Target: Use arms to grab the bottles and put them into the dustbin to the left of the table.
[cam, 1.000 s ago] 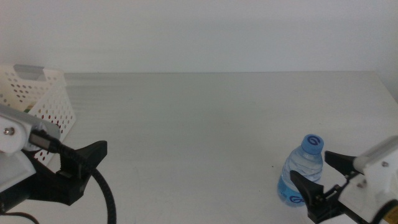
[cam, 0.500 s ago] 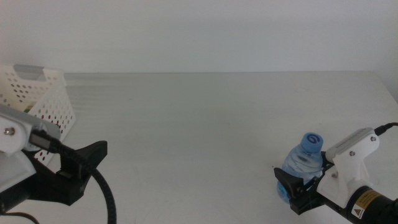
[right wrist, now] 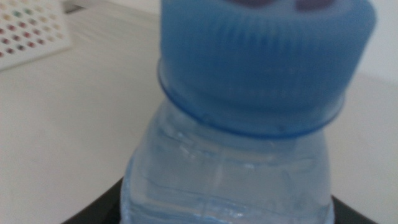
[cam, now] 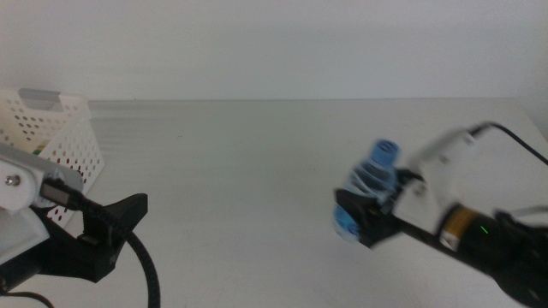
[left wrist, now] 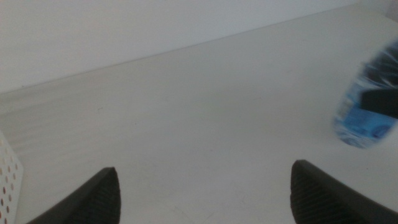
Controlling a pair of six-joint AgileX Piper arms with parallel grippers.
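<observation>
Carrying water bottle (cam: 370, 190), clamped in right gripper (cam: 370, 216), above table (cam: 257, 162) toward dustbin (cam: 53, 128); left gripper (left wrist: 202, 190) waiting wide open, empty. Next: setting it down near the middle of the table.

Water bottle (cam: 368, 195): small, clear, blue cap, blue label; was clamped between the right gripper's (cam: 364, 214) dark jaws, tilted w/ cap leaning toward the arm, looked lifted off the table (cam: 257, 162), right of centre. Motion-blurred in middle view. Right wrist view showed cap + shoulder (right wrist: 249, 155) filling the pic. Dustbin (cam: 60, 137): white perforated basket, far left edge of table, only partly in frame, bits of coloured contents visible. Bottle and bin were well apart.
</observation>
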